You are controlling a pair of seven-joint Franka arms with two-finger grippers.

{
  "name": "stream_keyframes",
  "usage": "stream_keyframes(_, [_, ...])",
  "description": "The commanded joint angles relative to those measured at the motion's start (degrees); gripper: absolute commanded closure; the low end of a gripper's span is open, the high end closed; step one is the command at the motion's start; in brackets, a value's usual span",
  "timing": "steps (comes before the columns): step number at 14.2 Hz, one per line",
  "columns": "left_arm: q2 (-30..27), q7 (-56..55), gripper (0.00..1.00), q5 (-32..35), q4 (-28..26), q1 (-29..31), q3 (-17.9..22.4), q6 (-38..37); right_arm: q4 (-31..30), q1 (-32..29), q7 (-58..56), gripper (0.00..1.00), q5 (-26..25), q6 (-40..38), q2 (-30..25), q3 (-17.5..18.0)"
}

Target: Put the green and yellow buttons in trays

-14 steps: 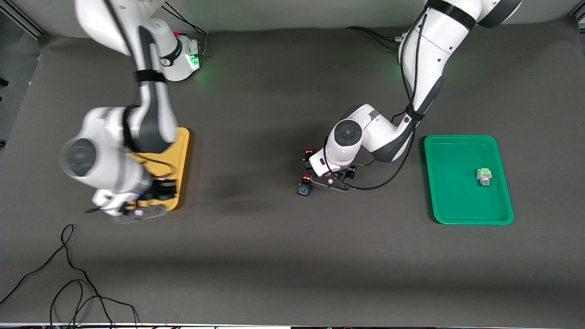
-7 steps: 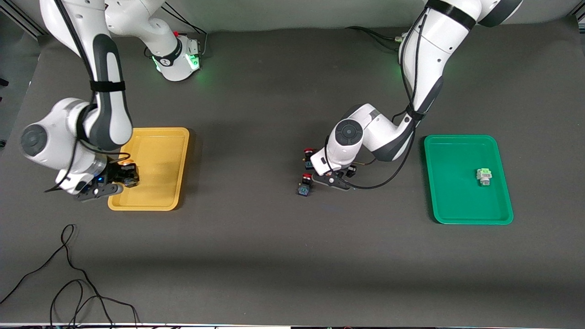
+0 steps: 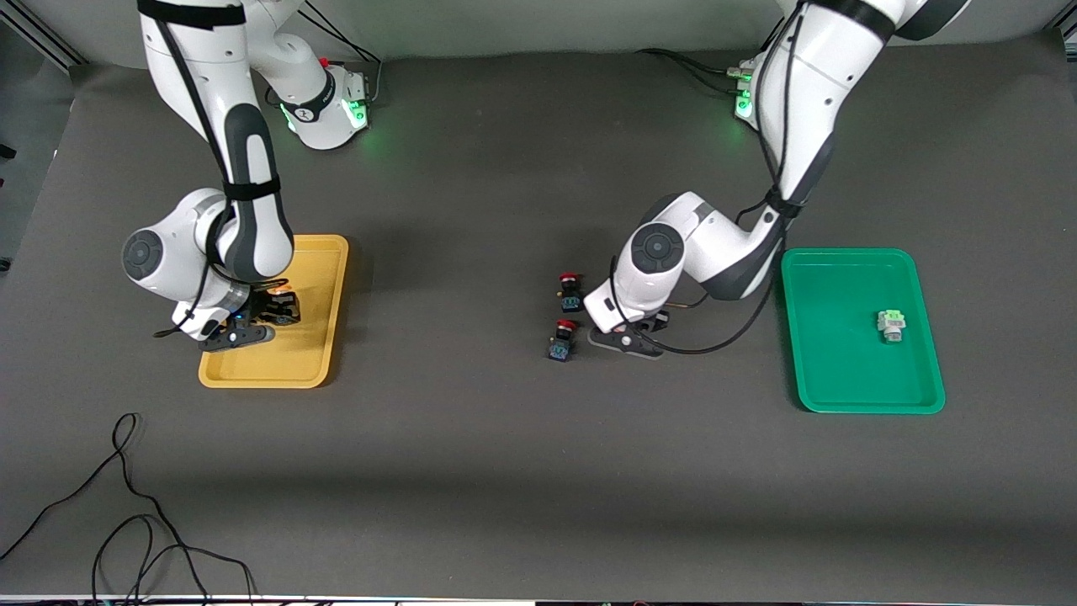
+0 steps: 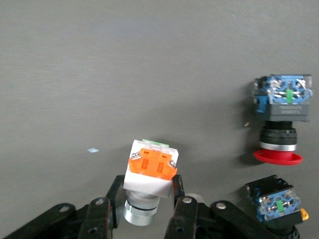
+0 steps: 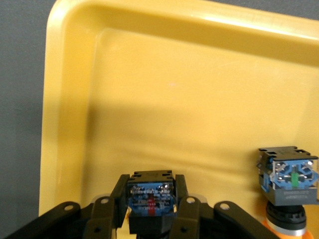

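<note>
Even, soft overhead light, faint shadows beneath both arms, glare on the yellow tray [image 5: 164, 74], sharp focus throughout.

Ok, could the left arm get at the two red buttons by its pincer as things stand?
Probably not right now: the left pincer is shut on a white switch. The red buttons lie on bare mat beside it, nothing covering them.

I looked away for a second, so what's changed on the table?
The left claw shut on the white-bodied, orange-faced button beside the red-capped switches. The right claw, gripping a black-blue button, moved down into the yellow plastic tray. The green tray and its button stayed.
</note>
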Motion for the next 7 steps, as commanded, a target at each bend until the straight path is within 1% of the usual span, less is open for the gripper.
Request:
stream_keyframes(1, [-7.04, -0.75, 1.0, -4.3, 2.48, 1.51, 0.07, -11.57, 1.14, 0.33, -0.19, 0.0, 1.72, -0.74, -0.59, -0.47])
stream_keyframes(3, [-11.43, -1.18, 1.0, -5.73, 3.27, 4.67, -0.1, -16.68, 3.16, 0.59, 2.62, 0.0, 1.2, -3.01, -1.56, -0.91])
stream_keyframes(4, [-12.76, -0.93, 1.0, -6.08, 4.49, 5.73, -0.02, -20.97, 4.91, 0.51, 3.5, 0.0, 0.76, -5.21, -1.74, -1.17])
stream_keyframes(6, [-14.26, -0.49, 1.0, -7.66, 8.79, 9.59, -0.02, -30.11, 8.59, 0.51, 4.64, 0.0, -2.47, -8.9, -1.74, -3.54])
stream_keyframes(7, [-14.96, -0.31, 1.0, -7.66, 10.81, 11.79, -0.02, -33.55, 10.88, 0.6, 7.0, 0.0, -4.67, -11.7, -1.74, -3.81])
